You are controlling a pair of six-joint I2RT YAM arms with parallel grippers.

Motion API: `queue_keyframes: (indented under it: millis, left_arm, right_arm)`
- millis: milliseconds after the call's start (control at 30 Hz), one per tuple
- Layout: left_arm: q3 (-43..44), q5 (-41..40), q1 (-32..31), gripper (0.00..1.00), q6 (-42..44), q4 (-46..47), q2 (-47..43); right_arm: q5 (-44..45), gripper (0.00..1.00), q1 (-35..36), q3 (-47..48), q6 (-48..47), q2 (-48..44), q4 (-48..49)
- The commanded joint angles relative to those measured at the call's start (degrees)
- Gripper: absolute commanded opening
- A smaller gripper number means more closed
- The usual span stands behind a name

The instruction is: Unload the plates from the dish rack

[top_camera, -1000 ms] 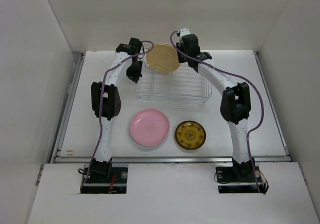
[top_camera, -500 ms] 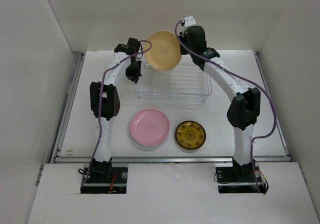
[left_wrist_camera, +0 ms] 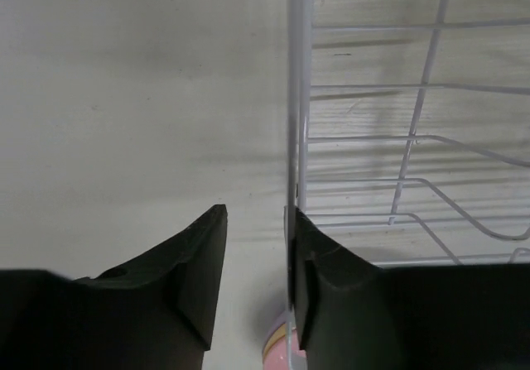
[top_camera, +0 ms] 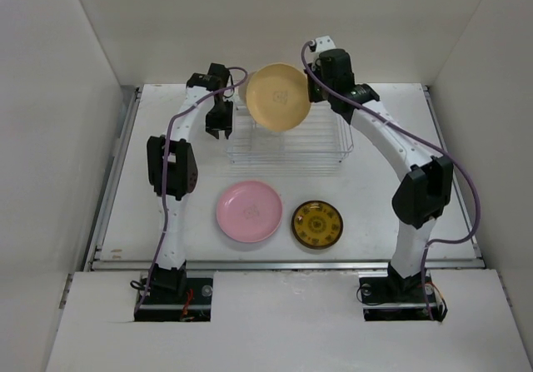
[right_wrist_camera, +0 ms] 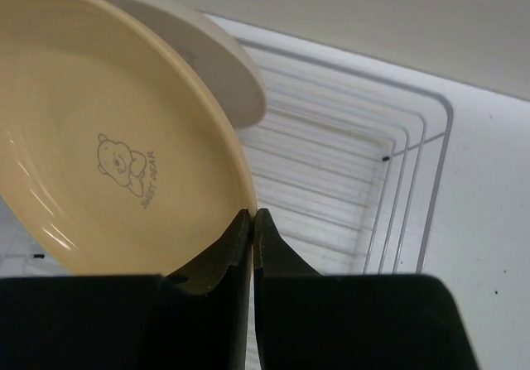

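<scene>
Yellow and glossy, the yellow plate (top_camera: 277, 97) hangs in the air over the far side of the dish rack (top_camera: 287, 143). It is tilted so that its hollow face looks up toward the overhead camera, and that face is printed with a small bear and a line of lettering. The right hand (right_wrist_camera: 252, 218) pinches it by the rim. In the right wrist view both fingers press in on the plate's edge, with only the thin wall of the dish between them.

Just behind it, the pale rim of a cream plate (right_wrist_camera: 217, 45) shows past the yellow plate's upper edge; where that one stands is hidden. The rack, made of thin white wire, sits on the far half of the bench (top_camera: 391, 147).

The left hand (top_camera: 221, 124) is low at the rack's left end. Seen from its own wrist camera, its fingers are spread with a clear gap. An upright wire of the rack's side runs through that gap, close against the inner face of the right-side finger (left_wrist_camera: 331, 279). Whether wire and finger touch cannot be told.

Nearer the arm bases, a pink plate (top_camera: 249, 211) and a dark brown-and-yellow plate (top_camera: 316, 224) lie flat on the bench. They are side by side with the pink one on the left, apart from each other and from the rack.
</scene>
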Motion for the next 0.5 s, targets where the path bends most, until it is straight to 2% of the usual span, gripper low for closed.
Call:
queue_keyframes:
  millis: [0, 133, 167, 267, 467]
  left_arm:
    - [-0.9, 9.6, 0.3, 0.35, -3.5, -3.0, -1.8]
    - [-0.9, 10.2, 0.3, 0.54, -2.2, -1.8, -3.6]
    - [-0.9, 10.2, 0.8, 0.61, -2.2, -1.8, -4.2]
    - [-0.4, 11.3, 1.4, 0.66, -2.2, -0.7, -5.4]
    - [1.6, 11.3, 2.0, 0.69, -0.9, 0.9, -6.0]
  right_arm:
    - [-0.9, 0.0, 0.4, -2.0, 2.8, -6.4, -4.1]
    - [-8.3, 0.0, 0.4, -5.7, 2.8, -10.7, -10.2]
    - [-12.6, 0.0, 1.0, -7.5, 2.8, -11.4, -13.0]
    - [-18.9, 0.0, 2.7, -14.0, 2.8, -15.0, -14.7]
    - [-26.9, 0.0, 7.9, -21.3, 2.8, -18.3, -13.5]
